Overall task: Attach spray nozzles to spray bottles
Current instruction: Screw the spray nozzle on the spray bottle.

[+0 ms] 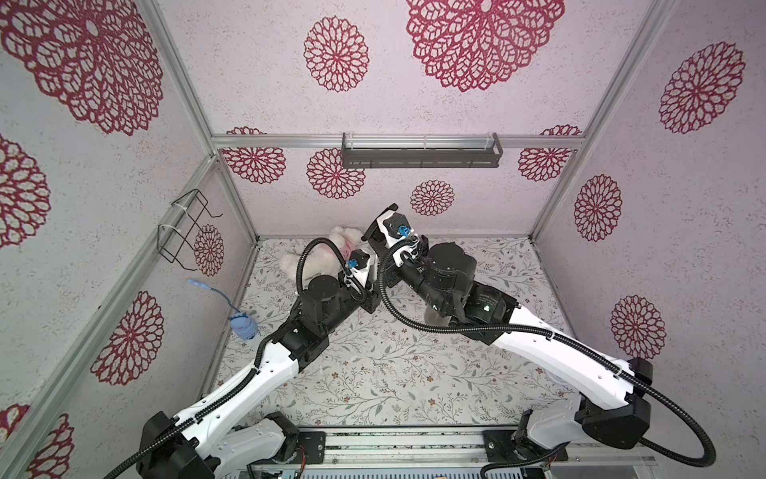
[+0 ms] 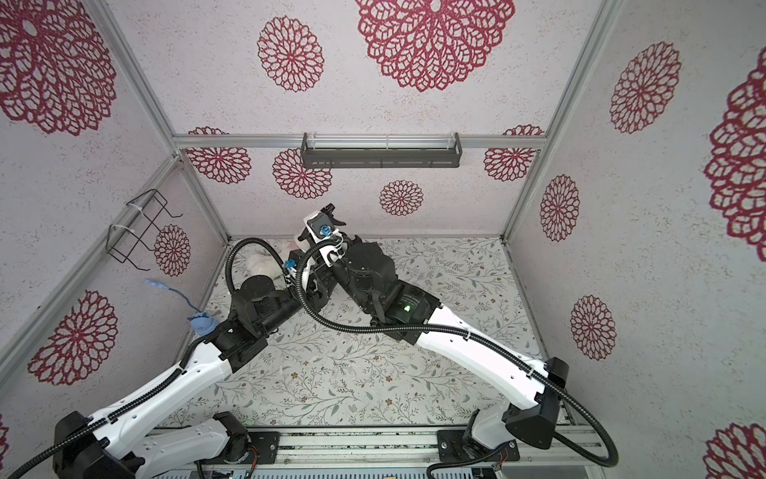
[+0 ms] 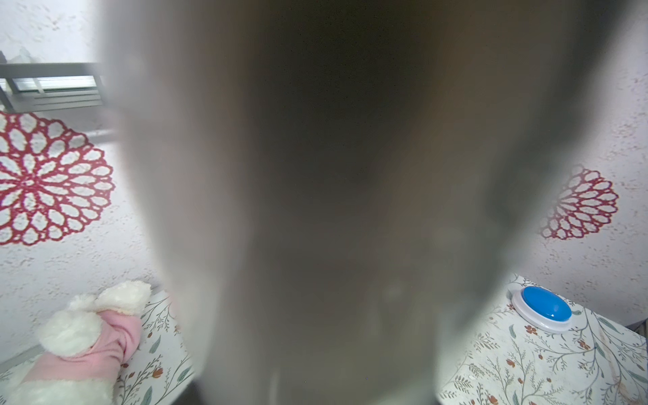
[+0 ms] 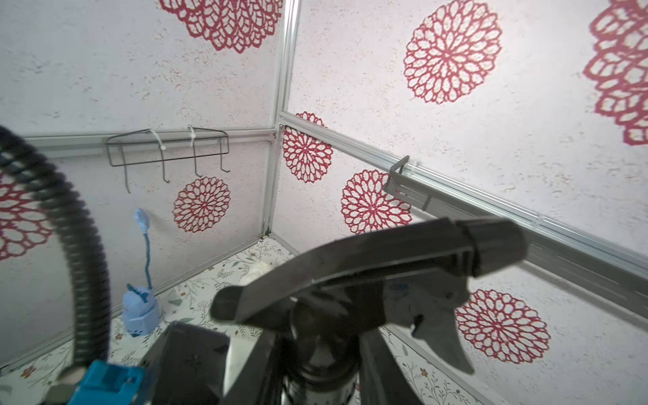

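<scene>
at the far left a wire rack [image 1: 184, 230] hangs on the side wall, and below it a small blue toy with a long stalk [image 1: 242, 327] stands on the floral table [image 1: 373, 373] against that wall. next, at the back of the table, a white plush toy in pink [image 1: 319, 259] lies on its side, partly behind the left arm [image 1: 257, 373]. the left gripper [image 2: 319, 284] is mostly hidden between the two wrists in both top views. its own camera is filled by a blurred grey body pressed right up to the lens, so we take the jaws as closed on the silver spray bottle [image 4: 317, 389], though we cannot see the pads touch it. that bottle is held up above the table at centre back, and only its shiny neck shows in the right wrist view. the black spray nozzle [image 4: 368, 266] sits on top of that neck, trigger hanging down. the right gripper [image 4: 317, 354] stands narrow, a dark finger on each side of the nozzle's collar. the right arm [image 1: 559, 352] reaches in from the right. a blue push button [image 3: 545, 308] sits on the table in the left wrist view.
</scene>
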Robot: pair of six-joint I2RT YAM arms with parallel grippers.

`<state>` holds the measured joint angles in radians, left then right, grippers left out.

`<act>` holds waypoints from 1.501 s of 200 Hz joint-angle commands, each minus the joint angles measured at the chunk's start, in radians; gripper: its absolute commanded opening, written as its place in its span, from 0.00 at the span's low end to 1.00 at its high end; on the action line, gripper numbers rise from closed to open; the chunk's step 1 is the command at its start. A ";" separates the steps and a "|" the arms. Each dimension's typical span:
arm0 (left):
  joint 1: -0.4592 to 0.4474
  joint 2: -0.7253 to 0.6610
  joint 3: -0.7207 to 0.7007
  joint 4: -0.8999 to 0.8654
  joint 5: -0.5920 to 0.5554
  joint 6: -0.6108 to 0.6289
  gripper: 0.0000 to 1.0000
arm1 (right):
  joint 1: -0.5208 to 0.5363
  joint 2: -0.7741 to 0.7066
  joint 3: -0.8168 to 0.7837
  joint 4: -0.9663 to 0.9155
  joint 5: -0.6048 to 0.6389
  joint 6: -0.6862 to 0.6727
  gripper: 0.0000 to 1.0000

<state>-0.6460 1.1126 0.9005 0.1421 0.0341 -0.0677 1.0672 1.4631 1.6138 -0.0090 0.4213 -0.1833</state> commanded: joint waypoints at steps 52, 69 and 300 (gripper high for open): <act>0.002 -0.011 0.043 0.097 -0.035 -0.004 0.00 | 0.063 0.065 -0.051 0.115 0.359 0.122 0.22; 0.002 -0.010 0.043 0.100 -0.042 -0.002 0.00 | 0.088 0.111 -0.020 0.122 0.443 0.098 0.22; 0.011 -0.025 0.008 0.136 0.026 -0.002 0.00 | -0.111 -0.327 -0.239 -0.125 -0.353 0.224 0.78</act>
<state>-0.6369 1.1061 0.9005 0.2489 0.0040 -0.0795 1.0721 1.2133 1.3415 -0.0978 0.2764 0.0189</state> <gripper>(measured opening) 0.510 0.749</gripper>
